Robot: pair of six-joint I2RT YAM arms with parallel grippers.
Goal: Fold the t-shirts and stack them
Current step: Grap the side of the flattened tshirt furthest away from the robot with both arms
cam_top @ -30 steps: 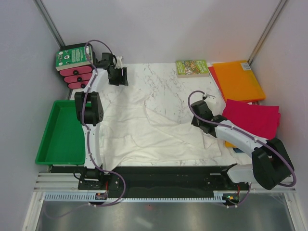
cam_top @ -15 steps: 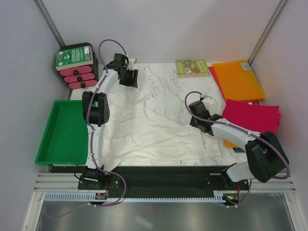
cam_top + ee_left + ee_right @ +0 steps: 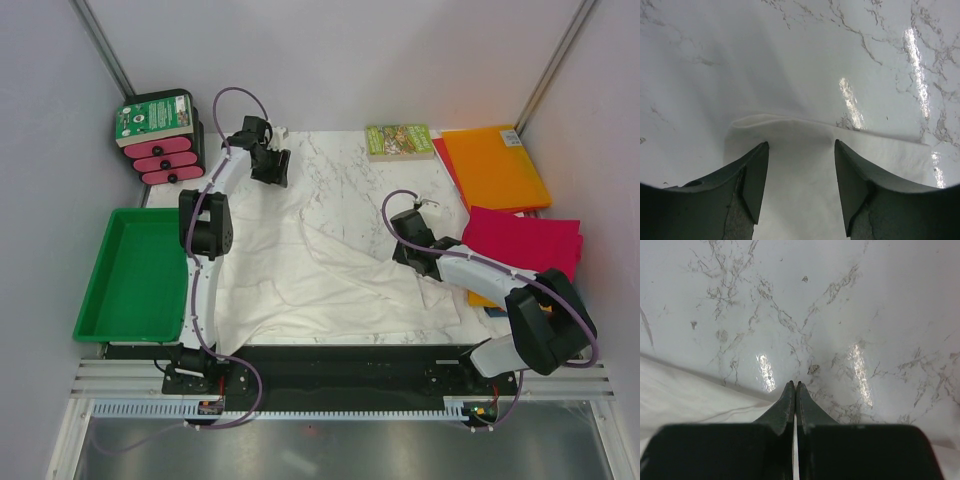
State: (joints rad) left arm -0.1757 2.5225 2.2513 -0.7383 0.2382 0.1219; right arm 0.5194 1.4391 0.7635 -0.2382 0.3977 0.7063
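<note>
The thin white t-shirt [image 3: 300,270] lies wrinkled across the marble table, with a raised fold running toward the right arm. My left gripper [image 3: 273,175] is open over the shirt's far left corner; in the left wrist view its jaws [image 3: 801,145] straddle the white cloth [image 3: 800,190] near its edge. My right gripper [image 3: 408,252] is shut on the shirt's right edge; in the right wrist view [image 3: 796,384] a white sliver shows between the fingers, and more cloth [image 3: 685,395] lies to the left. Folded orange [image 3: 495,165] and magenta [image 3: 525,245] shirts lie at the right. A blue shirt [image 3: 495,312] barely shows under them.
A small green-covered book [image 3: 400,140] lies at the table's far edge. A green tray [image 3: 130,300] stands left of the table. A stack of pink and green boxes [image 3: 158,135] stands at the far left corner. Grey walls close in on both sides.
My left gripper has moved right along the far edge onto the shirt's corner. My right gripper has lowered the shirt's right edge a little.
</note>
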